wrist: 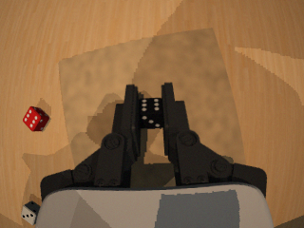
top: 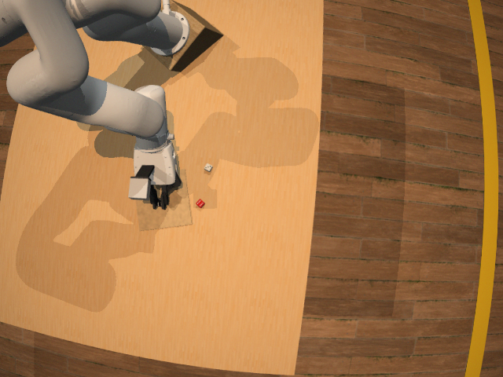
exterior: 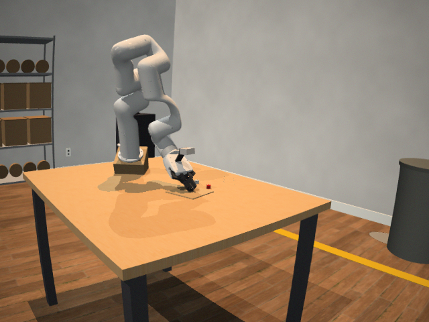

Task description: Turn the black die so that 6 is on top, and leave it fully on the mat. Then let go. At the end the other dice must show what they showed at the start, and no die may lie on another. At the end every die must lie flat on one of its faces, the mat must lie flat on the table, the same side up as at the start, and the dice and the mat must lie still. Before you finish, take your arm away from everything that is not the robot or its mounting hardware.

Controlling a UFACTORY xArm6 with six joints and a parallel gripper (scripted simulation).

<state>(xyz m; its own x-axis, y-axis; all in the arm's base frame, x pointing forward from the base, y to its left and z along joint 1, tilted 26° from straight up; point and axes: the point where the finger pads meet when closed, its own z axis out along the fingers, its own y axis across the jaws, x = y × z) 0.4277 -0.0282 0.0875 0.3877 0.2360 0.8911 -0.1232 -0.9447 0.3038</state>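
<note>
The desk (top: 251,263) is light orange wood with a fine grain. The mat (wrist: 83,83) is a mottled tan-brown square. The black die (wrist: 150,113) carries white pips; the red die (wrist: 36,118) also has white pips, and the white die (wrist: 29,213) has dark ones. The pincer (wrist: 150,98) is black on a pale grey body. The floor (top: 405,203) is dark brown planks crossed by a yellow stripe (top: 485,182).

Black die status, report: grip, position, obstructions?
Gripper shut on small black die, six-pip face toward wrist camera. Over tan square mat. Red die, white die off mat, apart.
</note>
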